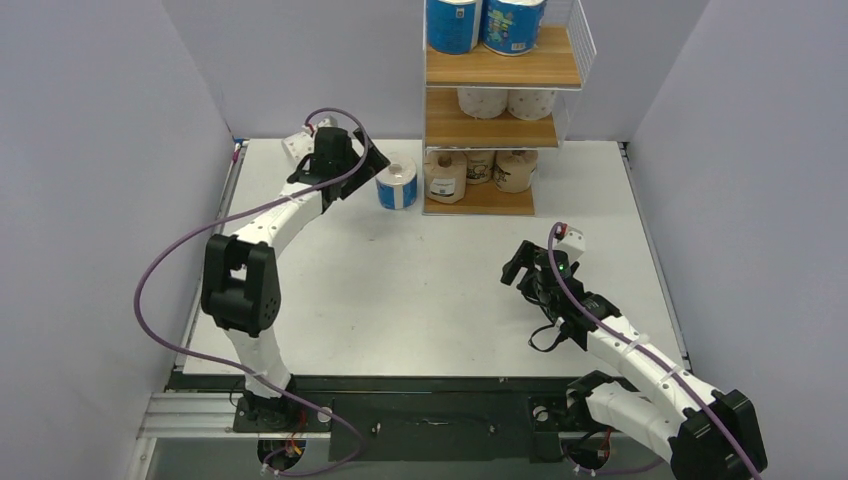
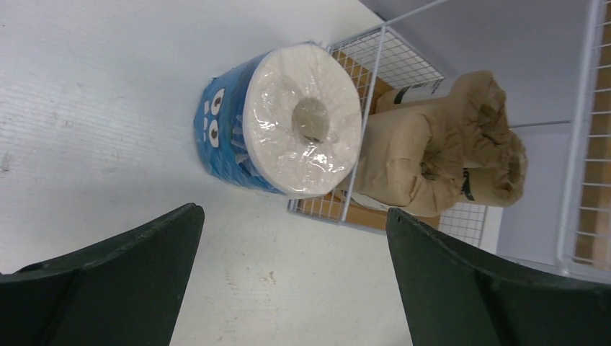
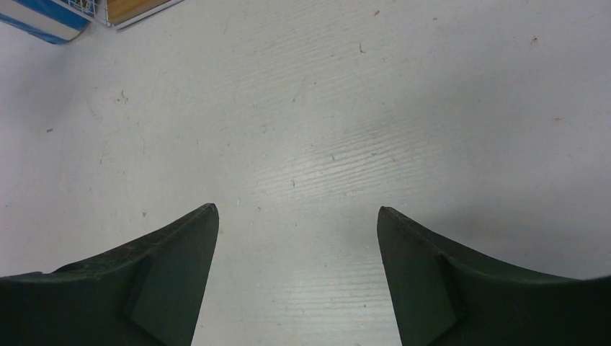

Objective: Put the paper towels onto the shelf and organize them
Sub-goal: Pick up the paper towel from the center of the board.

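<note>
A blue-wrapped paper towel roll [image 1: 397, 184] [image 2: 281, 120] stands upright on the table just left of the shelf [image 1: 500, 68]. My left gripper [image 1: 372, 160] [image 2: 294, 210] is open right beside it, on its left, nothing between the fingers. The shelf holds two blue rolls [image 1: 484, 22] on top, two white rolls [image 1: 506, 102] on the middle board and three brown kraft rolls [image 1: 478, 172] [image 2: 432, 155] on the bottom board. My right gripper [image 1: 517, 266] [image 3: 297, 209] is open over bare table, well in front of the shelf.
White wire mesh sides [image 2: 389, 61] of the shelf stand close to the right of the blue roll. Grey walls enclose the table on the left, back and right. A purple cable [image 1: 175, 260] loops off the left arm.
</note>
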